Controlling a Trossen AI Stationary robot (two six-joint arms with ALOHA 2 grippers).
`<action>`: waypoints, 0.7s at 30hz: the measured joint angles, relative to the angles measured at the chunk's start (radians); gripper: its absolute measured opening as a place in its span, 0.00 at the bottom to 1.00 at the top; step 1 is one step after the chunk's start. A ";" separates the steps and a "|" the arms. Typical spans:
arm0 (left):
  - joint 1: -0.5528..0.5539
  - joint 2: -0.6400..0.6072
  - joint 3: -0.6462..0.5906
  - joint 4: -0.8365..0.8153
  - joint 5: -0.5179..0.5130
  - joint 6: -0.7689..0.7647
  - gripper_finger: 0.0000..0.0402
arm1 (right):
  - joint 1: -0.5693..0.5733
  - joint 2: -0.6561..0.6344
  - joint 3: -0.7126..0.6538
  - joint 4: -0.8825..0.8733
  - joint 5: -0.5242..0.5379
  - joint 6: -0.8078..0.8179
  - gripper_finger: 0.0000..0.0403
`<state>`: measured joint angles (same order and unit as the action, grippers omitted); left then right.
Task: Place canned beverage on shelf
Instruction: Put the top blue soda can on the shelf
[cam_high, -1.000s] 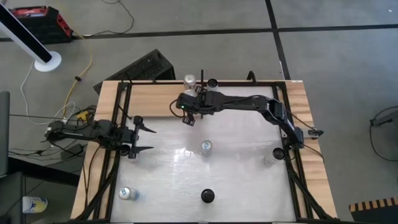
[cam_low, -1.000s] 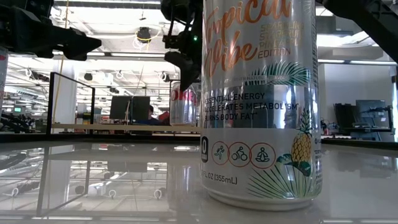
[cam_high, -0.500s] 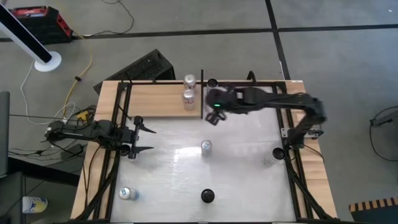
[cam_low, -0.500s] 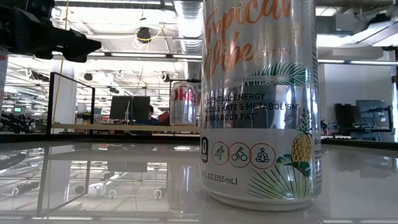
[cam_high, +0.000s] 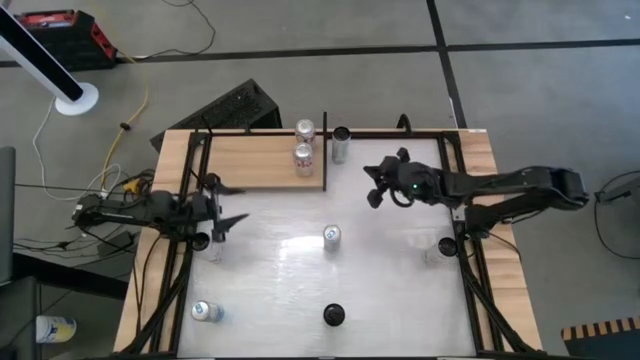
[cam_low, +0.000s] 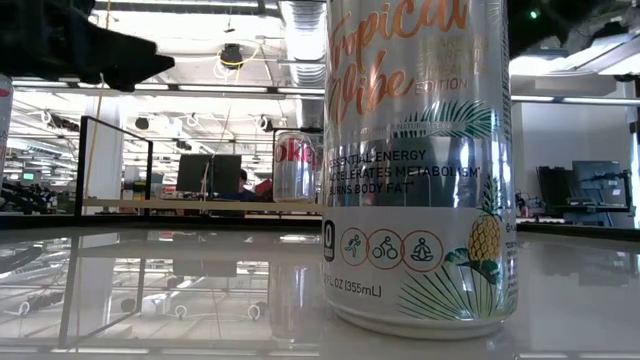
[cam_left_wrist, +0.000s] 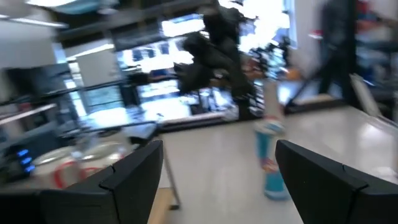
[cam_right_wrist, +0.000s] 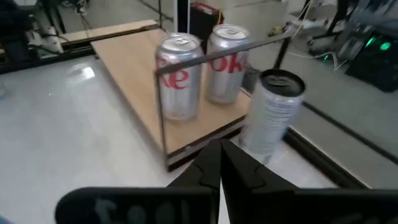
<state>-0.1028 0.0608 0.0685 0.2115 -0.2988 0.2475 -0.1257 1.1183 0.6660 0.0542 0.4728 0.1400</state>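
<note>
Over the table, high view: my right gripper (cam_high: 375, 185) has drawn back from the shelf (cam_high: 250, 160) and hangs above the white table (cam_high: 400, 290), right of the shelf's right edge.
Right fingers: clenched on nothing; a second ago they hung empty over the Diet Coke can (cam_high: 304, 158).
Placed can: upright on the shelf near its right edge, just in front of a second Coke can (cam_high: 305, 130) at the far edge.
Dark-topped can (cam_high: 341, 143): on the table just outside the shelf's right bar.
Left gripper (cam_high: 222, 205): at the table's left edge, fingers spread, empty.
Loose cans: one at mid-table (cam_high: 331, 237), one at the near-left corner (cam_high: 205, 312).
Low view: Tropical Vibe can (cam_low: 420, 180) fills the front; behind it the Diet Coke can stands free on the shelf board, nothing of me above it now.
Left wrist view: my fingers (cam_left_wrist: 134, 174) wide apart; blurred, a can (cam_left_wrist: 272, 158) ahead.
Right wrist view: fingertips (cam_right_wrist: 217, 168) pressed together, both Coke cans on the wood.
Meaning: I judge this placement done; loose cans may be next.
</note>
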 joint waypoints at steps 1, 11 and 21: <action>0.000 0.000 0.000 0.016 -0.033 -0.009 0.75 | -0.006 -0.011 -0.015 0.000 0.000 -0.007 0.09; 0.000 0.000 0.000 0.010 -0.126 -0.156 0.75 | 0.002 -0.046 -0.035 -0.098 0.000 -0.016 0.09; 0.000 0.000 0.000 0.004 -0.078 -0.266 0.75 | -0.014 -0.015 -0.036 -0.141 -0.001 0.030 0.09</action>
<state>-0.1032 0.0608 0.0685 0.2157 -0.3770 -0.0187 -0.1401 1.1035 0.6304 -0.0870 0.4716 0.1697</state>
